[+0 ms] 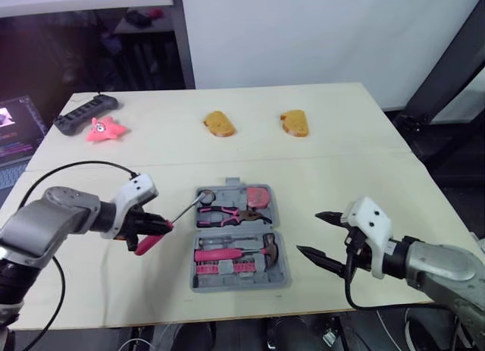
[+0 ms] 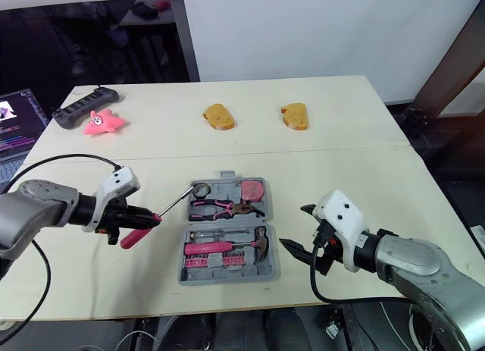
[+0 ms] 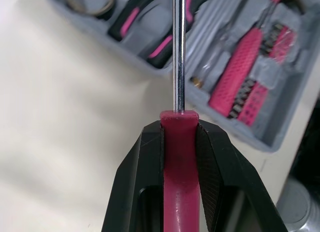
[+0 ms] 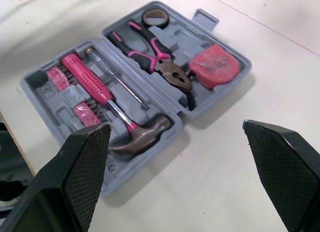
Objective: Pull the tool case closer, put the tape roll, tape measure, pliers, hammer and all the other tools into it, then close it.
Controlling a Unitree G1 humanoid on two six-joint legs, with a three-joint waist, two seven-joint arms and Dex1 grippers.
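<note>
Left gripper (image 1: 154, 228) clenched on the pink-handled screwdriver (image 1: 183, 211), shaft slanting right toward the open tool case (image 1: 241, 285), tip at its far-left corner, so this arm is nearer, while the right gripper (image 1: 309, 233) hangs spread wide just right of the case.

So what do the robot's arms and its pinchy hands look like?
Both arms are smooth silver-grey tubes, the left arm and right arm. Each wrist wears a white boxy block. The left gripper and right gripper each have two black pointed fingers with criss-cross grip pads. A thin black cable loops by each arm.
</note>
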